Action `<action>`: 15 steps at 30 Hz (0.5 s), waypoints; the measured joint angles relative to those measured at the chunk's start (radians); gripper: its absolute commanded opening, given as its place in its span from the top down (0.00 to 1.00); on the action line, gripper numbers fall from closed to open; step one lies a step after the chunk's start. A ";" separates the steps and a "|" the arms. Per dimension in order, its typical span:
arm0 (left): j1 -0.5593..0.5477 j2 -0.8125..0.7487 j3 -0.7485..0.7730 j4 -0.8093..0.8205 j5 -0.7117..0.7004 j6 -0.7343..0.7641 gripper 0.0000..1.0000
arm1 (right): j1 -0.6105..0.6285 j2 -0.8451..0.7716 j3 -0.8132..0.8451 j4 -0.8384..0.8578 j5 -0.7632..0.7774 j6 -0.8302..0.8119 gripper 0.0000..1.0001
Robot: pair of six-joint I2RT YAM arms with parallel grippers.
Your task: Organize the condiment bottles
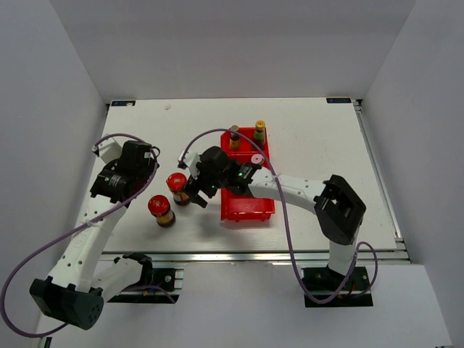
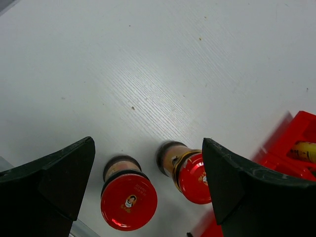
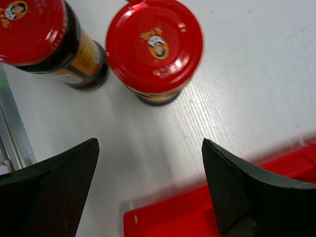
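Two squat dark jars with wide red lids stand on the table left of the red tray (image 1: 248,207): one (image 1: 177,182) nearer the tray, one (image 1: 161,207) nearer the front. My right gripper (image 1: 196,194) is open and empty, low beside the nearer-tray jar, which shows just ahead of its fingers in the right wrist view (image 3: 154,47), with the other jar (image 3: 34,29) at the upper left. My left gripper (image 1: 148,159) is open and empty above both jars (image 2: 129,200) (image 2: 192,177). A dark-capped bottle (image 1: 234,136), a yellow-capped bottle (image 1: 259,130) and a pink-capped one (image 1: 256,159) stand in the tray.
The tray's near corner shows under my right gripper (image 3: 197,212), and its edge lies at the right of the left wrist view (image 2: 291,148). White walls enclose the table on three sides. A metal rail (image 1: 254,255) runs along the front edge.
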 measured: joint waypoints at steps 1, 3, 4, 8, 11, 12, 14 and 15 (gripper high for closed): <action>0.011 0.010 0.000 0.001 0.003 0.001 0.02 | 0.006 0.010 0.000 0.007 -0.007 -0.003 0.11; 0.036 0.028 -0.001 0.005 0.016 0.006 0.02 | 0.014 0.030 0.004 0.028 -0.029 -0.009 0.11; 0.049 0.036 -0.003 0.008 0.024 0.008 0.02 | 0.017 0.042 0.011 0.035 -0.040 -0.012 0.11; 0.096 0.049 -0.020 0.030 0.063 0.022 0.02 | 0.026 0.095 0.048 0.090 -0.078 -0.021 0.11; 0.116 0.048 -0.026 0.037 0.096 0.039 0.02 | 0.031 0.122 0.050 0.143 -0.077 -0.027 0.11; 0.117 0.048 -0.026 0.042 0.105 0.045 0.02 | 0.032 0.130 0.052 0.160 -0.074 -0.028 0.11; 0.118 0.045 -0.026 0.050 0.117 0.052 0.02 | 0.035 0.158 0.066 0.189 -0.060 -0.028 0.11; 0.118 0.044 -0.026 0.051 0.119 0.055 0.02 | 0.038 0.172 0.073 0.204 -0.050 -0.027 0.11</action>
